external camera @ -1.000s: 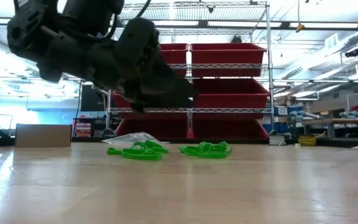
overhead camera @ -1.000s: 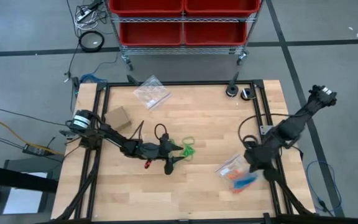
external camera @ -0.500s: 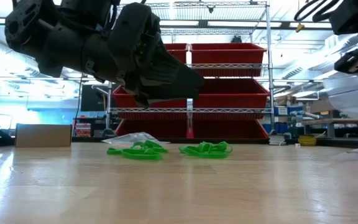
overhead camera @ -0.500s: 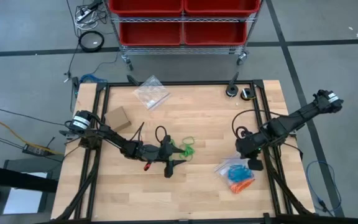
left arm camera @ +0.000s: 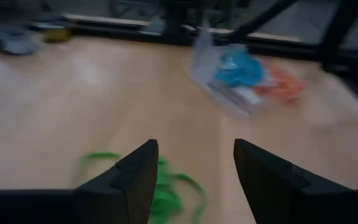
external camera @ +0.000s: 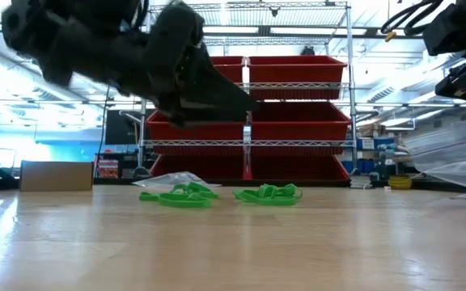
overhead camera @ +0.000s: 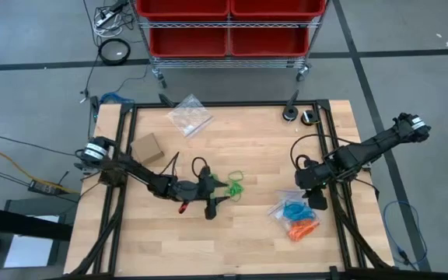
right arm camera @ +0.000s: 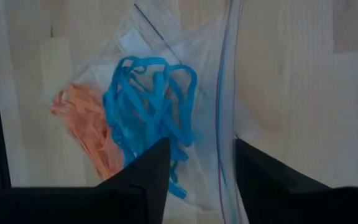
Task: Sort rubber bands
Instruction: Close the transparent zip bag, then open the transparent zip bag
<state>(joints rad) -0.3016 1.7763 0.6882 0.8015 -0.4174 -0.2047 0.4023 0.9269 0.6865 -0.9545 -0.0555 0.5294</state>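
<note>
Wooden tabletop [overhead camera: 247,155] framed in black rails, red bins on a wire shelf beyond the far edge. Nearest, toward the right near corner, orange bands [overhead camera: 302,229] lie in a loose heap, touching the blue bands [overhead camera: 293,211] that sit inside a clear bag [overhead camera: 280,208]; right wrist view shows blue bands [right arm camera: 151,106] under the plastic with orange bands [right arm camera: 86,134] beside them. Right gripper [overhead camera: 315,200] hangs just above the bag's far side, fingers [right arm camera: 138,180] spread with bag film between them, apparently gripping nothing. A second ago it sat higher over the pile, clamped shut; now it is lowered and parted, so the blue load looks dropped into the bag. Judgement: blue step about done, orange still out. Mid-table, left gripper [overhead camera: 218,196] hovers above the green bands [overhead camera: 234,185], fingers [left arm camera: 129,180] wide apart, empty, same as a second ago; green bands [external camera: 217,195] rest flat on the wood, unsorted. Farther back: cardboard box [overhead camera: 148,145] far left, second clear bag [overhead camera: 190,115] near the far edge, probably for green.
</note>
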